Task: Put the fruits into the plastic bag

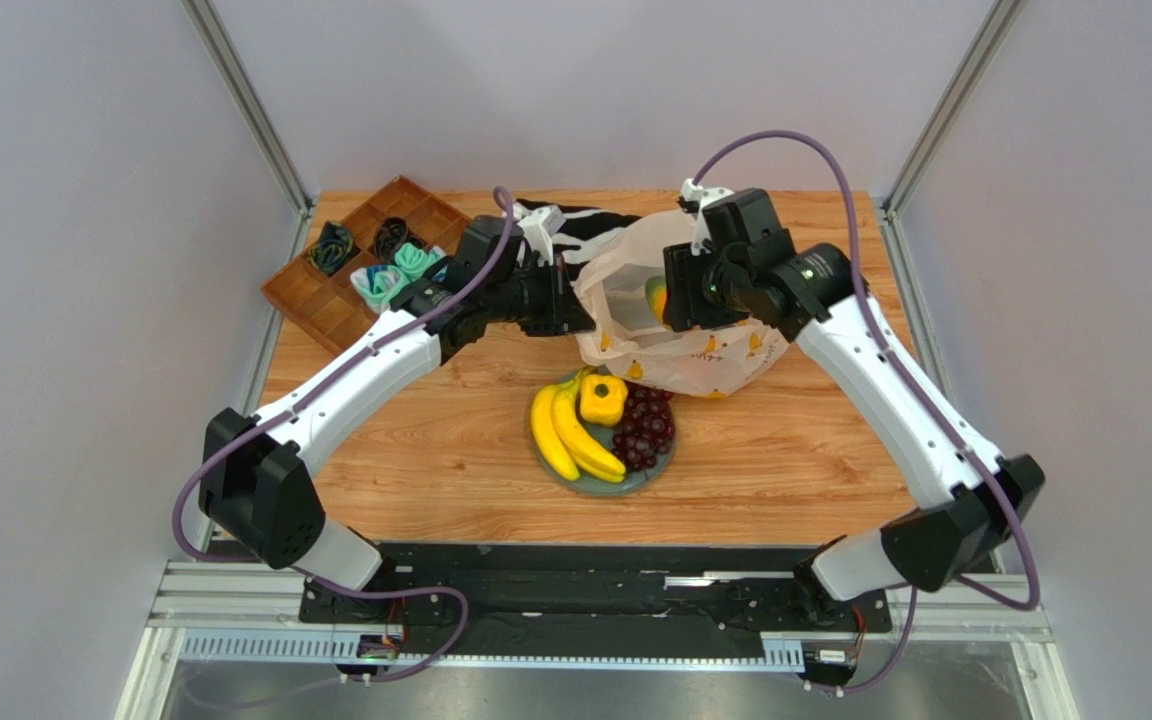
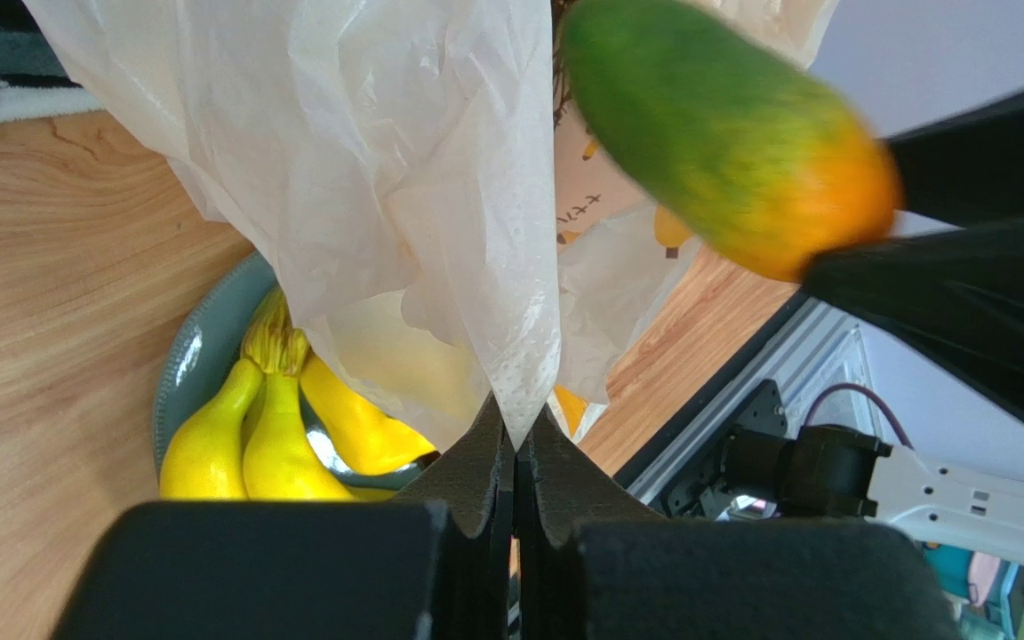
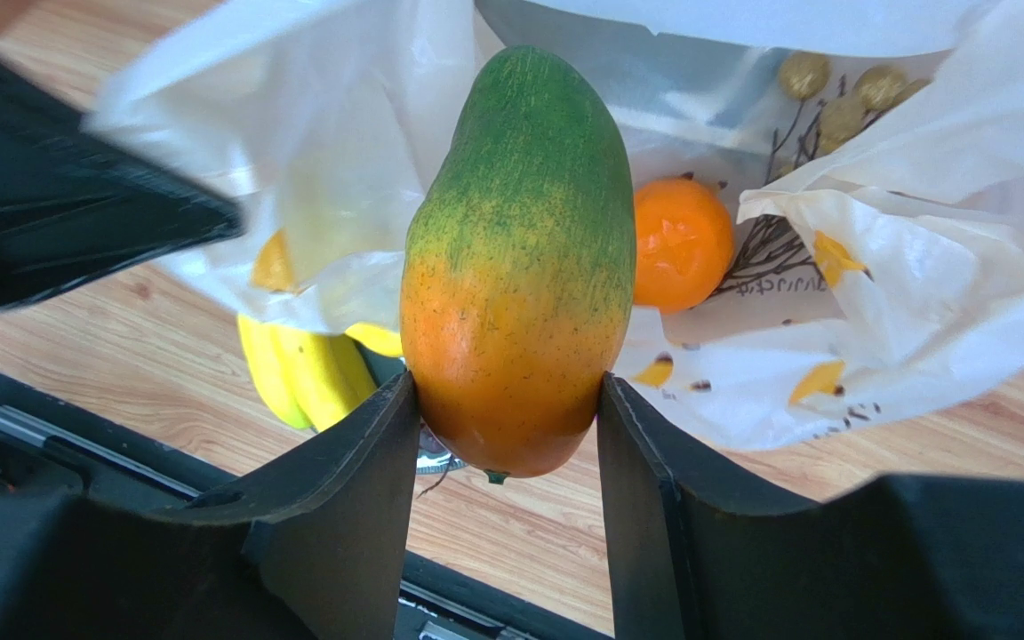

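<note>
Fruit-packing under way: nearest the arm bases, the plate [image 1: 659,476] sits mid-surface [image 1: 432,435], carrying the bananas [image 1: 567,435], a small yellow fruit [image 1: 603,399] and dark grapes [image 1: 645,429], none of them bagged yet. Just behind the plate, the bag [image 1: 717,360] slumps with its mouth raised. The left fingers [image 2: 477,474], pressed fully together, pinch a fold of the thin film and hold the opening up. At that mouth, above the plate's far edge, the right fingers [image 3: 351,500] stand roughly half apart, clamped on either flank of a green-and-orange mango [image 3: 518,267], which hangs in the air short of the bag's floor. Deeper in the bag, beyond the plate, lie an orange [image 3: 682,243] and a sprig of pale grapes [image 3: 841,91]. Farthest off, back-left of the plate, a wooden tray [image 1: 349,293] holds small odds and ends.

The step in hand looks to be delivering the mango. The next move likely calls for carrying it well past the rim before the right fingers part, while the left keeps the film taut; a slack fold could drape across the mouth and turn the fruit back toward the plate.
</note>
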`<state>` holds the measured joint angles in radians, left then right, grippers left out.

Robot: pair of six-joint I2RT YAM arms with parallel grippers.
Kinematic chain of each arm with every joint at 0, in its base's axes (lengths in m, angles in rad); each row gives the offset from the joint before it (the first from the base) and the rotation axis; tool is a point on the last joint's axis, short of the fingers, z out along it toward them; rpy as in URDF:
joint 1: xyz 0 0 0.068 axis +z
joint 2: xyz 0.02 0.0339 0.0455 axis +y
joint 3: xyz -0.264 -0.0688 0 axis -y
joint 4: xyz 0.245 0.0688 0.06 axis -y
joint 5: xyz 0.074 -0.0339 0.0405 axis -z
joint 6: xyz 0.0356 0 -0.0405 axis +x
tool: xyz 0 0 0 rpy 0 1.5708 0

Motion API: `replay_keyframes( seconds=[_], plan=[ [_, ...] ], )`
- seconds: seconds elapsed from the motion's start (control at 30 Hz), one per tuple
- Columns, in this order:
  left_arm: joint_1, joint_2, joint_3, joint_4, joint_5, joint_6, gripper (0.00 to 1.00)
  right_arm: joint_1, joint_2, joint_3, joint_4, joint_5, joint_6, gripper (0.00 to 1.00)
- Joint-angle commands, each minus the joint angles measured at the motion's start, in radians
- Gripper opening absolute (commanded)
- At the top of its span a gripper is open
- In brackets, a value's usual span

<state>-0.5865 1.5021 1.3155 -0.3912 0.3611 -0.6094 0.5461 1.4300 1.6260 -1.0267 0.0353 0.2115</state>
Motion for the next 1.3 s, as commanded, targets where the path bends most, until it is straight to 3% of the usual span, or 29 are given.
replay_keyframes(
  seconds=[0.0,0.23,0.5,0.6,0.7,0.77,0.9,1.07,1.27],
  plan=[
    [0.004,-0.048,-0.002,0.035,0.018,-0.019,0.00,-0.032,0.113,0.078,0.031,-0.074,-0.015,0.25],
    [0.004,-0.055,-0.009,0.040,0.024,-0.023,0.00,-0.098,0.322,0.135,0.114,-0.066,0.011,0.24],
    [0.004,-0.059,-0.007,0.032,0.021,-0.021,0.00,-0.123,0.491,0.141,0.105,0.130,-0.001,0.25],
    [0.004,-0.057,-0.002,0.031,0.018,-0.015,0.00,-0.135,0.506,0.120,0.105,0.193,0.005,0.30],
    [0.004,-0.046,0.005,0.029,0.022,-0.015,0.00,-0.143,0.517,0.118,0.105,0.189,0.003,0.43],
    [0.004,-0.037,0.014,0.028,0.027,-0.012,0.00,-0.144,0.518,0.120,0.106,0.170,0.000,0.61],
    [0.004,-0.022,0.030,0.022,0.032,-0.007,0.00,-0.146,0.515,0.124,0.114,0.140,0.000,0.76],
    [0.004,-0.009,0.040,0.018,0.035,-0.004,0.00,-0.152,0.489,0.118,0.119,0.115,-0.004,0.78],
    [0.004,0.004,0.048,0.018,0.035,-0.004,0.00,-0.152,0.397,0.109,0.149,0.035,-0.024,0.73]
  ],
)
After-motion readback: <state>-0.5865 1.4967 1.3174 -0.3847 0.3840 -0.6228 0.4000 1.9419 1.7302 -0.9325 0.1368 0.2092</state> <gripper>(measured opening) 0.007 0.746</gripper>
